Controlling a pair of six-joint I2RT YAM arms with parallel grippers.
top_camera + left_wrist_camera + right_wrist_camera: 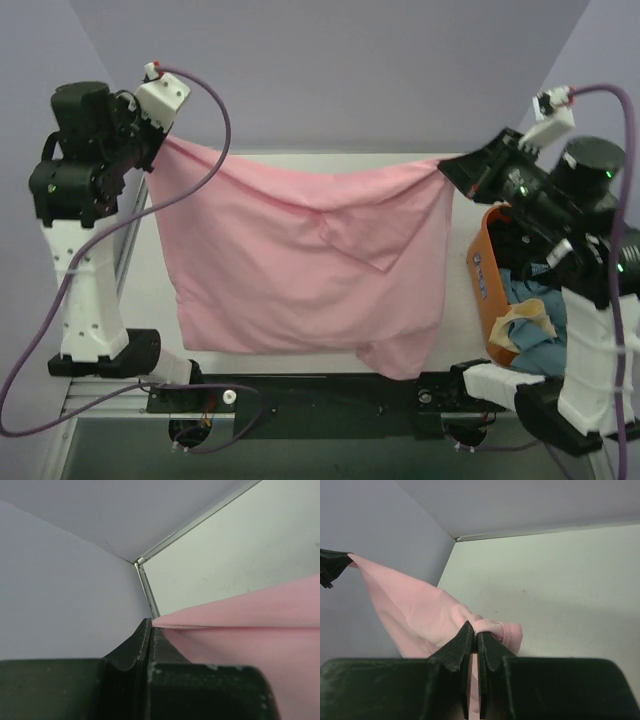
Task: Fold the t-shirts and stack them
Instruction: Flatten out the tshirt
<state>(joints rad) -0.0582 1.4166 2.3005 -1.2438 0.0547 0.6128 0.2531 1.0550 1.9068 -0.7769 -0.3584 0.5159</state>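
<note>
pink t-shirt (310, 265): strung up between the two arms by its upper corners, top edge sagging in the middle. the body hangs down over the table (150, 290), with a bunched lobe at the near right. from above we cannot tell whether the lower edge rests on the table.

handling, our judgement: thin, soft, light cloth with no stiffness. it creases wherever it goes slack and will fold onto itself if tension drops. a pinch should hold it well enough. best taken at corners or along an edge, two holds kept well apart so the span stays flat and a fold line runs straight.

left end effector (151, 625): jaws pressed together, no gap showing, nipping a thin pointed corner of the pink cloth. the cloth runs off taut from the tips.

right end effector (474, 630): jaws closed on the opposite corner, here a thicker gathered wad. a roll of cloth bulges just above the tips.

orange tub (485, 285): right side of the table, just beside the shirt's right edge. light blue cloth (540, 325) lies inside, likely another shirt to do.
</note>
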